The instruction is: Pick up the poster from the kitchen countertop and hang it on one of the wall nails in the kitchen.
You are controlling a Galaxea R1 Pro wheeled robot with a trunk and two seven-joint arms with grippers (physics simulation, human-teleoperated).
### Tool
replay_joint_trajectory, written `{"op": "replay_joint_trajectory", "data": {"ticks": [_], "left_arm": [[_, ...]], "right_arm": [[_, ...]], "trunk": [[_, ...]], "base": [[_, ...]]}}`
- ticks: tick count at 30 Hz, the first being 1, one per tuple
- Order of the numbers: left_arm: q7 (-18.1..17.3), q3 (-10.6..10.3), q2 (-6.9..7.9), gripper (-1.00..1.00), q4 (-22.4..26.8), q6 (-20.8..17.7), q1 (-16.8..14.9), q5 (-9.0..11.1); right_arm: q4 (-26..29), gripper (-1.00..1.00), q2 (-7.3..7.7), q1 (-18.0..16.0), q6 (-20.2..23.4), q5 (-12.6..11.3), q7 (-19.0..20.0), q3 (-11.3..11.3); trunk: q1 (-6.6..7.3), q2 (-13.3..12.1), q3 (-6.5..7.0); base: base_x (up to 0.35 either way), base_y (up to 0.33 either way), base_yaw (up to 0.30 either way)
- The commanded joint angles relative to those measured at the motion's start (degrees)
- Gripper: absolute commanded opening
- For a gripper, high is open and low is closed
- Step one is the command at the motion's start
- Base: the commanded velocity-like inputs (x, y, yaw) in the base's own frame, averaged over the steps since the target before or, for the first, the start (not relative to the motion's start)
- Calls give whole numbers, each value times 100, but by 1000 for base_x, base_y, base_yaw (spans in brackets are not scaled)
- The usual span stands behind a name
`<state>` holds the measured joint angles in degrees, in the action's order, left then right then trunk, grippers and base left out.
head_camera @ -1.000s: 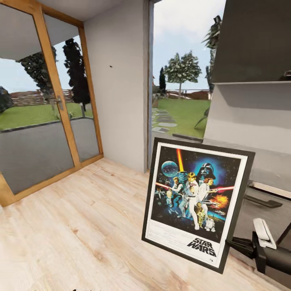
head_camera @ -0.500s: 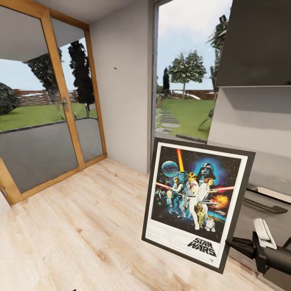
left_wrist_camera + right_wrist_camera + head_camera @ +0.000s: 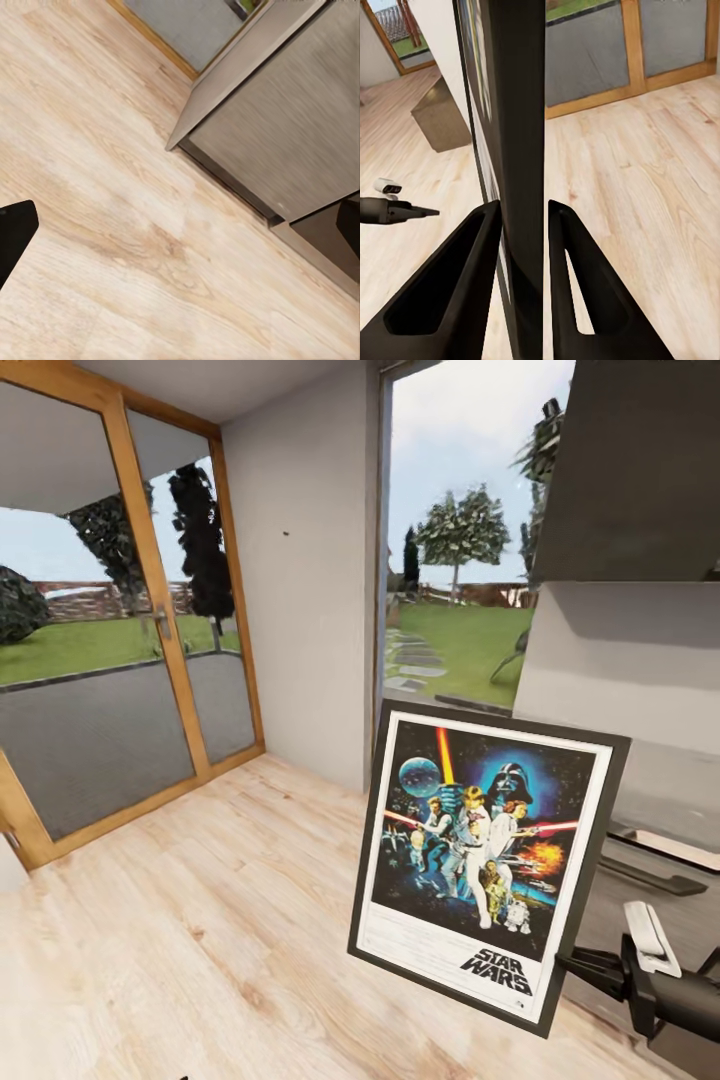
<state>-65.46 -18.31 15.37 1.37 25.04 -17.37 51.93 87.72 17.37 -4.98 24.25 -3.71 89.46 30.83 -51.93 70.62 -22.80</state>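
Right gripper clamped on the frame edge of the poster, held upright above the wood floor. Pickup looks done; hanging remains. A small dark mark, possibly a nail, sits on the grey wall ahead. Left gripper spread apart, empty.

Wooden floor, glass door, garden

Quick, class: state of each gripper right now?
Left gripper: open, fingers wide apart over the wooden floor, holding nothing.
Right gripper: shut on the poster, fingers clamping its frame edge.
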Motion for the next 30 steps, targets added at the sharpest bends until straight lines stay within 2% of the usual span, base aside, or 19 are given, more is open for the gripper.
{"op": "replay_joint_trajectory", "data": {"ticks": [1,30], "left_arm": [[-11,-50,1,100,0,28,-4,46],[-11,-48,1,100,-3,28,-4,46]], "right_arm": [[0,-100,-5,-4,71,-7,27,2],[1,-100,-14,-4,70,-7,27,2]], "trunk": [[23,-38,12],[660,-1201,533]], "base": [[0,0,0],[0,0,0]]}}
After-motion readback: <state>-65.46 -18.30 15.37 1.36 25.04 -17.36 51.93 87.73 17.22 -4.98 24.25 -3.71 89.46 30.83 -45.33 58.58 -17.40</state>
